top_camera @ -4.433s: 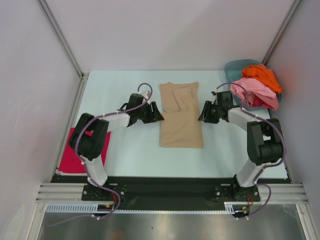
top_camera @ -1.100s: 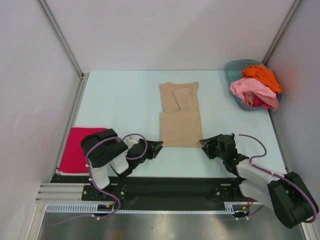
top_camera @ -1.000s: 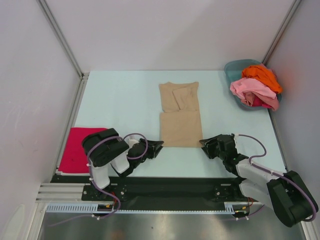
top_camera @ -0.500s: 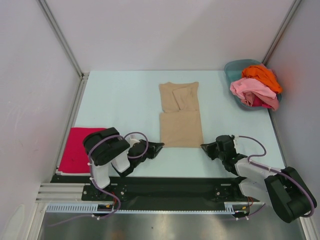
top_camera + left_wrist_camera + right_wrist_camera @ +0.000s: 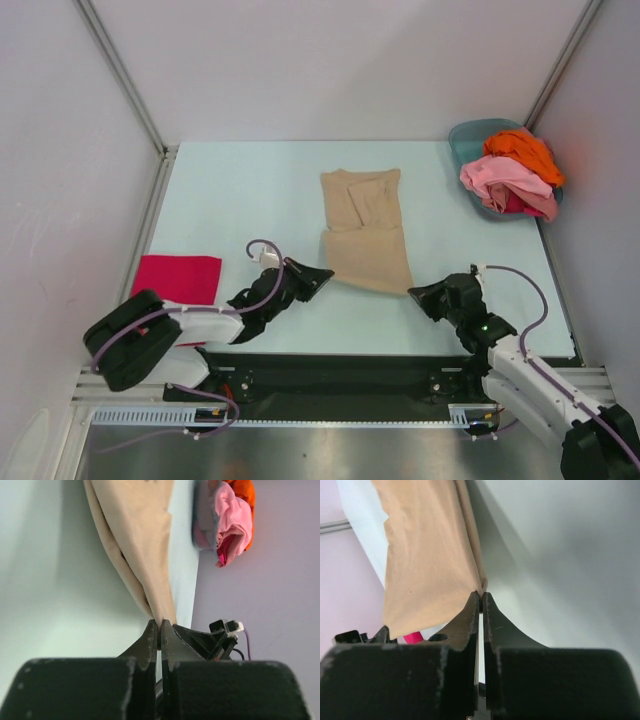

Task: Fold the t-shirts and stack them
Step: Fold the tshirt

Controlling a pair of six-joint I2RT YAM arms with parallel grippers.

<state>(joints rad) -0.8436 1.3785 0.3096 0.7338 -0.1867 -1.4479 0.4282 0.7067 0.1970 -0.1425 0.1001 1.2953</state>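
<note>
A tan t-shirt, folded into a long strip, lies at the table's centre. Its near edge is lifted off the surface. My left gripper is shut on the near left corner, and the left wrist view shows the tan cloth pinched at the tips. My right gripper is shut on the near right corner; its tips clamp the tan t-shirt. A folded magenta t-shirt lies flat at the near left. Pink and orange t-shirts are heaped at the far right.
A teal basin at the far right corner holds the heap of shirts, also seen in the left wrist view as a pink and orange pile. Pale walls close in the table on three sides.
Both grippers closed on the tan t-shirt's near corners and lifted them. The near edge is now raised and skewed, and both arms have moved slightly higher and back toward the near side.
</note>
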